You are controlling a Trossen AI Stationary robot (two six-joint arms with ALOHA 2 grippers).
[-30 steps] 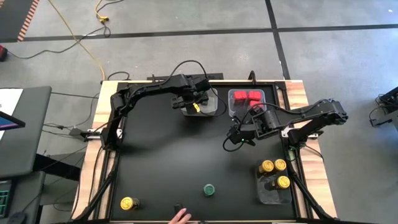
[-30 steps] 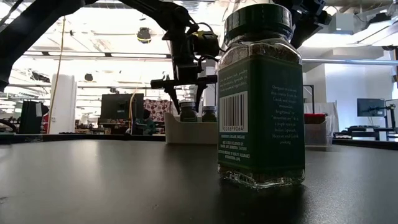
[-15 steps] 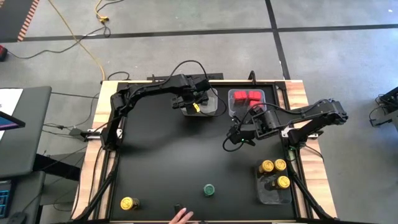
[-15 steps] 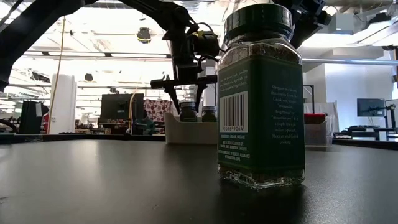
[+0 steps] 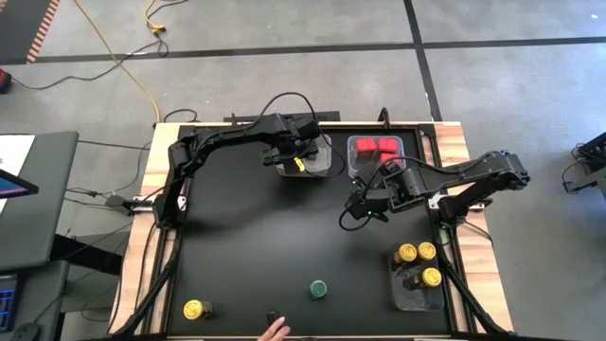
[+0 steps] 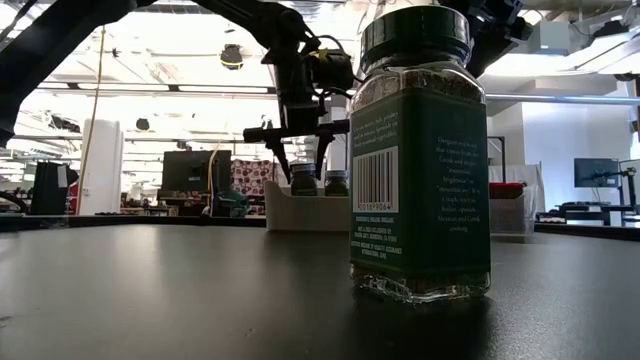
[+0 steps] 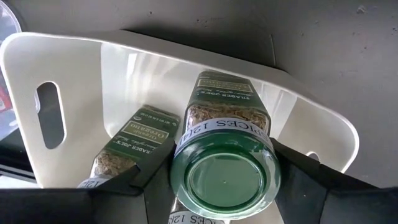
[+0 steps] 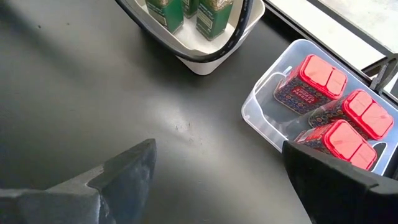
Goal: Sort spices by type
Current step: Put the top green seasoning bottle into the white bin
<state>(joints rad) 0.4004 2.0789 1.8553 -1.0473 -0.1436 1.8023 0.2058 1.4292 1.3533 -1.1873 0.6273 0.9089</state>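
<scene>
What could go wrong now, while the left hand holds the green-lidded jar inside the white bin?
1. The left hand grips the green-lidded jar down inside the white bin, where two other jars already stand. If released here, it may bump those jars and tip.
2. A person's hand shows at the table's near edge, close to the loose green jar and yellow jar. An arm reaching there might meet it.
</scene>
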